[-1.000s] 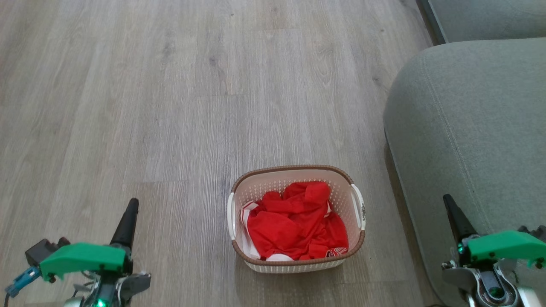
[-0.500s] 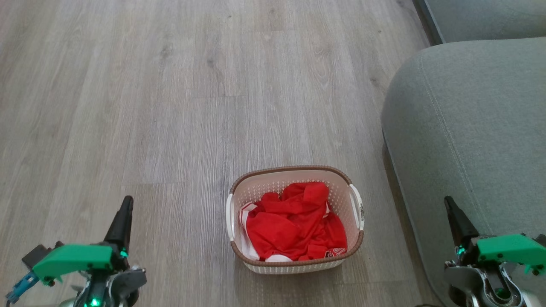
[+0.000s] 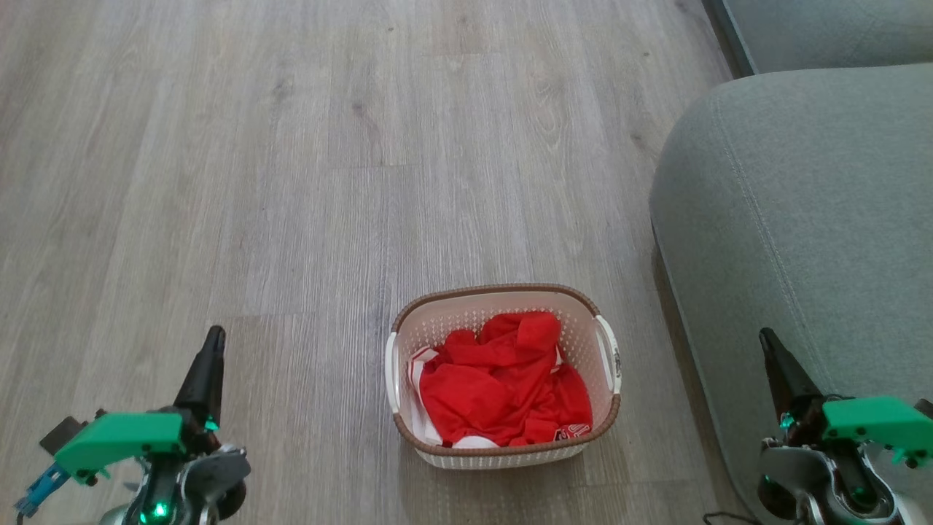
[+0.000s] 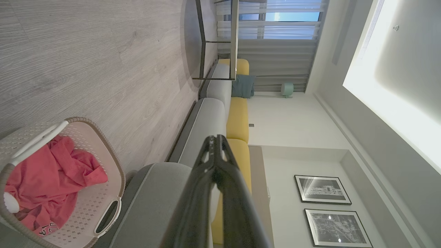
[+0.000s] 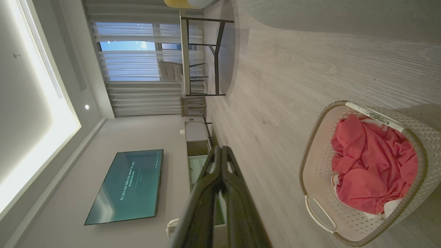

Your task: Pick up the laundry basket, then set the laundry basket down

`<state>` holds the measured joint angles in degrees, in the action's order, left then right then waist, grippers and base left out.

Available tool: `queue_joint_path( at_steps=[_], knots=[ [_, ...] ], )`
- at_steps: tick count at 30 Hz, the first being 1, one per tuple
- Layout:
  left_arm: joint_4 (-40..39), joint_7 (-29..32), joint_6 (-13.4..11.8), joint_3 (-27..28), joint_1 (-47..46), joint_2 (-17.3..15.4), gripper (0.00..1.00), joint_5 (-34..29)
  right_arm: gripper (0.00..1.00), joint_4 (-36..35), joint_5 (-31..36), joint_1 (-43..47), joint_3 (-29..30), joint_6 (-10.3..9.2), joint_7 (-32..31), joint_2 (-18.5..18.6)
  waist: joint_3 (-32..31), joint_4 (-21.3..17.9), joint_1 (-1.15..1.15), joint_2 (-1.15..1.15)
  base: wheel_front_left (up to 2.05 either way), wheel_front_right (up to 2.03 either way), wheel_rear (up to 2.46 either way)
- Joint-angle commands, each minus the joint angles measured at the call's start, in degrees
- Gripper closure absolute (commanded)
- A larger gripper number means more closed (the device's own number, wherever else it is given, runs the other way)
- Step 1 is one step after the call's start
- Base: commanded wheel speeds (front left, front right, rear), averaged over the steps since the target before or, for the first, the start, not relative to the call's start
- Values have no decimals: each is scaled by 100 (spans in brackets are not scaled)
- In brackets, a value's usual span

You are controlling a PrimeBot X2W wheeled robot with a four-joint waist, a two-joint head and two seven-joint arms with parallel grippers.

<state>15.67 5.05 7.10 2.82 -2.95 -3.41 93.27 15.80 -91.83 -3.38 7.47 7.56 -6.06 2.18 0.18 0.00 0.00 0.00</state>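
Note:
The laundry basket [image 3: 496, 302], cream perforated plastic with a brown woven-look rim and two white side handles, stands on the wooden floor low in the head view, red-and-white clothing [image 3: 503, 379] inside. It also appears at the lower left of the left wrist view, basket [image 4: 88, 206], and at the right of the right wrist view, basket [image 5: 318, 162]. My left gripper [image 3: 213, 341] is shut and empty, well left of the basket. My right gripper [image 3: 767, 341] is shut and empty, off to the basket's right over the sofa arm. Left gripper [image 4: 215, 139] and right gripper [image 5: 220, 150] show fingertips pressed together.
A grey sofa arm [image 3: 794, 219] rises close to the basket's right side. Farther off stand a dark-framed table [image 5: 203, 55], a wall-mounted screen [image 5: 127, 186] and yellow sofa cushions [image 4: 237, 120]. Open wooden floor [image 3: 328, 146] stretches ahead and to the left.
Both grippers have drifted slightly outward in the head view, the left one leftward, the right one rightward. The basket has stayed put.

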Motion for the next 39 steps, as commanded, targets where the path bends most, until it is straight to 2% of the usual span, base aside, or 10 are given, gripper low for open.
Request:
queue_joint_path(
  at_steps=[1, 39],
  knots=[
    [-167, 37, 38, 238, -312, -43, 100, 0, 100, -178, -34, -280, -95, -8, -42, 70, 0, 1, 0, 0, 0, 0, 0],
    [-165, 80, 38, 291, -317, -6, 100, -45, 100, -178, -34, -280, -95, -8, -42, 70, 0, 1, 0, 0, 0, 0, 0]
  ],
)
